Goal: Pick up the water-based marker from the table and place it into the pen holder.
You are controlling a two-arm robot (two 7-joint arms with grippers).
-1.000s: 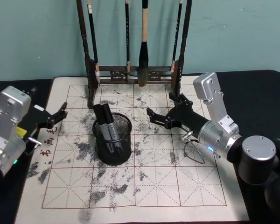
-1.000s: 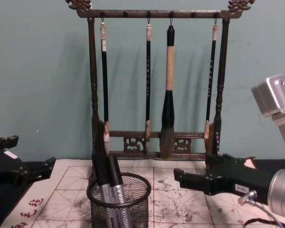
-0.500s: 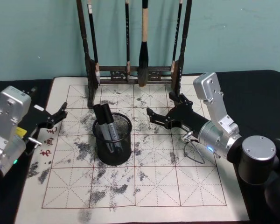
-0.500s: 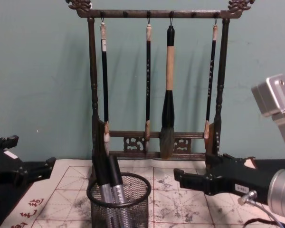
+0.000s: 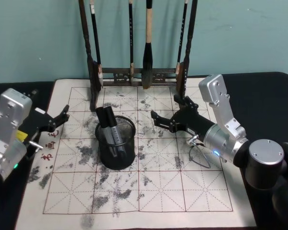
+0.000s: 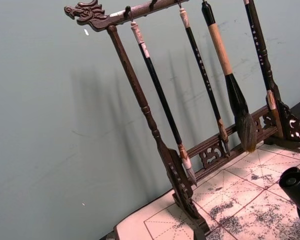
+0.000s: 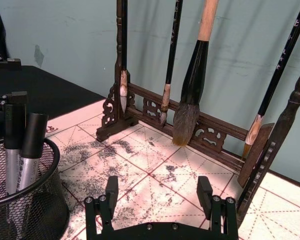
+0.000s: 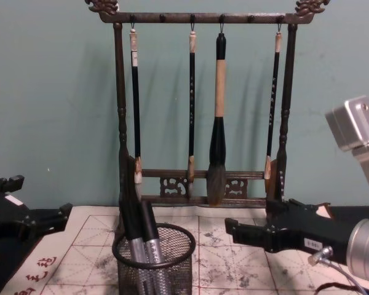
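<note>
task looks finished: 2 markers point(image 5: 111, 132) stand tilted inside the pen holder point(image 5: 116, 145) on the ink-stained practice mat point(image 5: 149, 187); none seen loose on the table. next move, if any, calls for pulling clear. right tool point(image 5: 165, 111) hovers low over the mat, right of the holder, jaws wide, empty. left tool point(image 5: 58, 118) parked at the mat's left edge, jaws apart, empty. brush rack point(image 5: 139, 74) behind.

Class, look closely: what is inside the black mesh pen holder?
Two markers with black caps stand leaning inside the pen holder; their lower ends are hidden by the mesh wall.
</note>
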